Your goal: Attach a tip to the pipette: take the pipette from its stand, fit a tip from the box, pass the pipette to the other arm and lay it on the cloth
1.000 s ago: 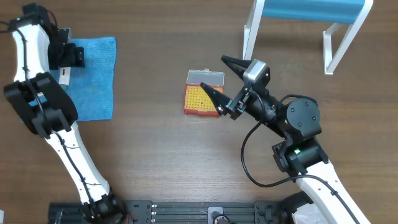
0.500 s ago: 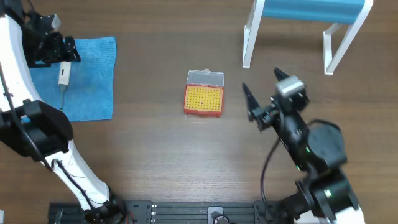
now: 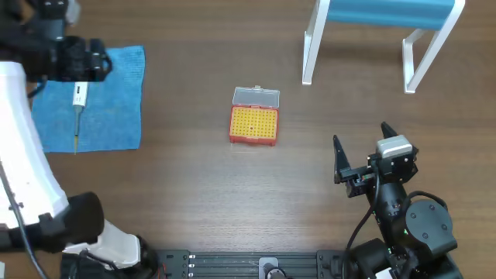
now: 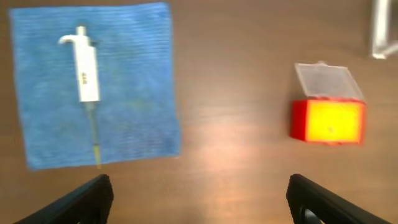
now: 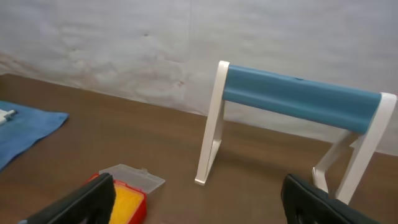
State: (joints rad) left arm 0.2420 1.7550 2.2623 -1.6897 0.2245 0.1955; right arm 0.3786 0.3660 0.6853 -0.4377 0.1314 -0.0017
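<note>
The white pipette [image 3: 79, 97] lies on the blue cloth [image 3: 116, 93] at the table's left, its yellow tip [image 3: 75, 139] pointing to the near edge. In the left wrist view the pipette [image 4: 86, 73] rests free on the cloth [image 4: 137, 93], far below my open left gripper [image 4: 199, 202]. From above, the left gripper [image 3: 84, 60] hovers over the cloth's far edge. The red tip box [image 3: 253, 124] with yellow tips stands mid-table, lid open. My right gripper [image 3: 363, 149] is open and empty near its base at the right.
The white and blue pipette stand [image 3: 380, 31] is at the back right, seen ahead in the right wrist view as stand [image 5: 298, 102] with the tip box [image 5: 121, 194] low left. Bare wood lies between cloth, box and arms.
The left gripper has let go of the pipette and risen above the cloth. The right arm has pulled back from beside the tip box to the near right.
</note>
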